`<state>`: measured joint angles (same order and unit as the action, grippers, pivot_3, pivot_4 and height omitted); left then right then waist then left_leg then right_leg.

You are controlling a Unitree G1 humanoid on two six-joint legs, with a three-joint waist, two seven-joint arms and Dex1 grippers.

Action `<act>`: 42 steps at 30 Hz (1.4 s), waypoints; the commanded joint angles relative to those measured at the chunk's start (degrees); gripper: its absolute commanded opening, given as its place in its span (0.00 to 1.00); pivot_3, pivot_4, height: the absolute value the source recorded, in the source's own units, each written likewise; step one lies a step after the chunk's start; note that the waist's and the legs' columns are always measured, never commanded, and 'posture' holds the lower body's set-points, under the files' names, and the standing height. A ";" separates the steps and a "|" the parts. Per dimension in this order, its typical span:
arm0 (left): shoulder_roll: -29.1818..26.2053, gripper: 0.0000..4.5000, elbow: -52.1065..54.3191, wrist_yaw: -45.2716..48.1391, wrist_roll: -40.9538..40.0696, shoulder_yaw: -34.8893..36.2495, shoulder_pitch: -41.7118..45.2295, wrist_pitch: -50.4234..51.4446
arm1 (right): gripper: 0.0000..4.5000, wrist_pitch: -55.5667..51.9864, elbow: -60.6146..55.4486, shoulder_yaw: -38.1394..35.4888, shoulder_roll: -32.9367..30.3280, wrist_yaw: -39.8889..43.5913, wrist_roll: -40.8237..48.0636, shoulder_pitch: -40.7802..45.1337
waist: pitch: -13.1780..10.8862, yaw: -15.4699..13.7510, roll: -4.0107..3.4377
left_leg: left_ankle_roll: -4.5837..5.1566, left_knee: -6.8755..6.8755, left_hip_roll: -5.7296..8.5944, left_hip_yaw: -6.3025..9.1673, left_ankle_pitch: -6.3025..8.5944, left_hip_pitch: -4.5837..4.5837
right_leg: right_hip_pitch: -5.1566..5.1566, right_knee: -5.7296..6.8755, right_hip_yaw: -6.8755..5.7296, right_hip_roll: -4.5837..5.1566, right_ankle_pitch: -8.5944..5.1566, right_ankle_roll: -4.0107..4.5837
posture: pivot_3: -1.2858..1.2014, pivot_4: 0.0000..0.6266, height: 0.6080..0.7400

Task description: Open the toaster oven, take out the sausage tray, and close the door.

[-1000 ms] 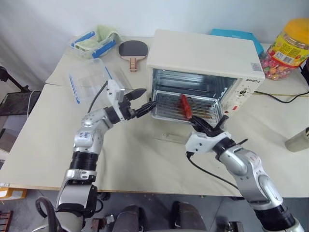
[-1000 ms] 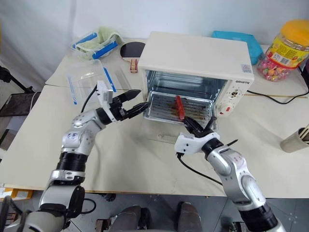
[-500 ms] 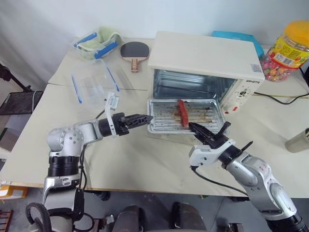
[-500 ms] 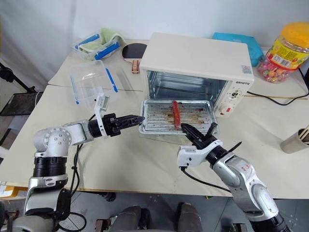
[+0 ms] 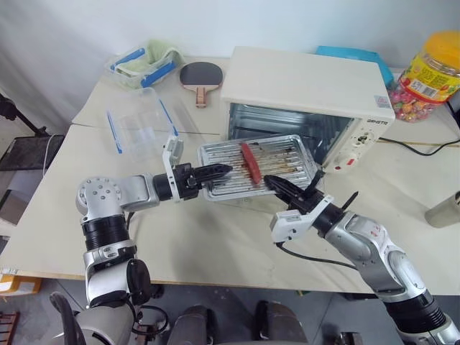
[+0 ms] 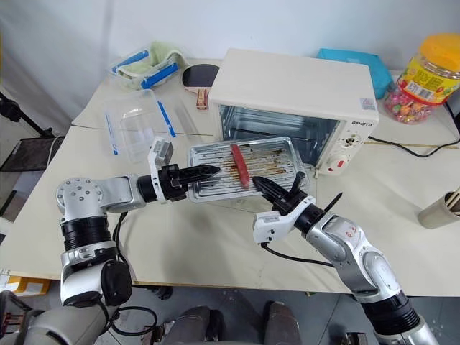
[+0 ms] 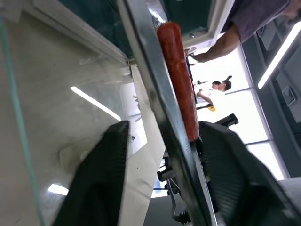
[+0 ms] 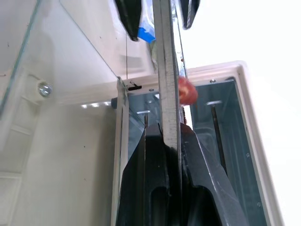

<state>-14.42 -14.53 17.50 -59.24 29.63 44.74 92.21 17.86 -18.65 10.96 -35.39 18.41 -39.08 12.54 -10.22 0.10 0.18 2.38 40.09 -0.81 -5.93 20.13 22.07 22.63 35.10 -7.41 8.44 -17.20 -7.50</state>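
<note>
Two grippers share the sausage tray [image 5: 253, 160], which hangs clear of the toaster oven [image 5: 305, 97], just in front of its open mouth and above the table [image 5: 215, 237]. Right gripper [image 5: 279, 185] is pinched tight on the near rim (it bears the load). Left gripper [image 5: 218, 171] straddles the left rim, fingers partly closed; firm contact cannot be told. Opposite-edge holds probably keep the tray level so the sausage [image 5: 251, 153] stays put. Glass door [image 7: 56, 84] lies folded down beneath.
</note>
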 commanded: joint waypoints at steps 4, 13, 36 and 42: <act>1.43 0.03 -3.79 -7.19 -8.97 3.19 1.12 0.29 | 0.00 1.74 -0.47 -1.22 0.31 -0.67 1.90 -0.23 | 0.00 -0.06 0.00 | -0.01 0.01 0.01 0.05 -0.01 0.00 | -0.04 0.00 0.00 0.00 0.00 0.00 | 0.52 0.24 1.00; -1.06 0.00 -7.51 -18.56 -22.93 3.85 -0.95 0.29 | 0.50 3.73 -1.04 -4.13 0.81 2.82 14.43 -1.62 | 0.00 -0.02 0.00 | -0.03 0.02 0.03 0.13 -0.02 -0.03 | -0.10 0.00 0.00 0.01 0.00 0.00 | 0.52 0.24 1.00; -3.22 0.00 18.74 -27.70 -53.76 9.34 -39.20 -23.16 | 0.08 17.57 29.26 -21.25 -17.13 27.08 52.26 -15.51 | -0.01 0.10 0.00 | -0.06 -0.14 0.00 0.36 -0.02 -0.96 | -1.20 -0.40 0.72 -0.01 -0.04 0.08 | 0.52 0.24 1.00; 8.10 0.00 32.42 -31.15 -53.76 10.63 -49.02 -34.48 | 0.01 5.66 32.15 -18.64 -13.25 38.49 62.89 -11.59 | -0.01 0.00 0.00 | -0.05 -0.09 -0.03 0.37 -0.01 -0.97 | -1.21 -0.48 0.75 0.04 -0.05 0.10 | 0.52 0.24 1.00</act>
<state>-8.06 12.52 -13.22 -111.16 39.43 -2.94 61.17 26.75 13.22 -7.75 -49.25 53.87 20.49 0.32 -10.23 0.09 0.18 2.33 40.01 -0.84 -5.56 20.13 21.11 21.42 34.50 -6.66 8.50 -17.26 -7.39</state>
